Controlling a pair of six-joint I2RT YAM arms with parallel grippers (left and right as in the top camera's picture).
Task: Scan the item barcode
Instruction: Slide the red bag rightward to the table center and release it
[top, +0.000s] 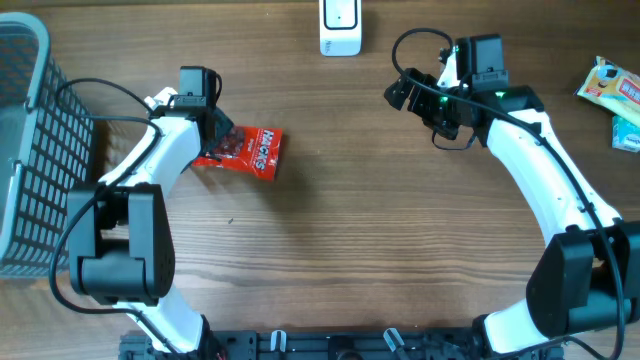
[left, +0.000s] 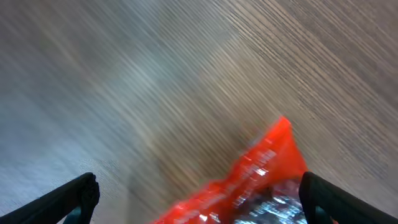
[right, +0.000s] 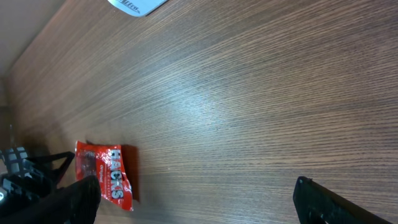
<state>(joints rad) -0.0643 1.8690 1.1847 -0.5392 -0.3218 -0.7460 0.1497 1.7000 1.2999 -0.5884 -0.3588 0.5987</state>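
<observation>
**Left gripper** (top: 218, 130): jaws stand wide apart. In the wrist view both fingers (left: 74, 198) sit at the bottom corners of the frame, and the red snack packet (top: 255, 150) shows between them without being pinched. I judge nothing is held.

**Right gripper** (top: 403, 93): jaws also apart and empty, with nothing held between them in its own wrist view.

**Packet position:** it lies flat on the table. Seen from overhead, the left gripper hangs over its 9 o'clock end, and the rest of the packet runs from there toward 4 o'clock. Its long axis runs roughly 9 to 3, tilted slightly. From the right gripper it lies toward 8 o'clock and well apart, so the left arm is plainly the nearer one.

**Scanner:** I take the white device (top: 340, 28) at the far table edge to be the scanner. It lies toward 1 o'clock from the packet, well apart, roughly midway between the two arms.

**Barcode:** not visible in any view (the left wrist picture is blurred, and only the printed face shows from above).

**Judgement:** any pickup falls to the left arm. The fingers straddle the near end of the packet, so closing across its short side looks workable. The carry would then run toward 1 o'clock.
</observation>
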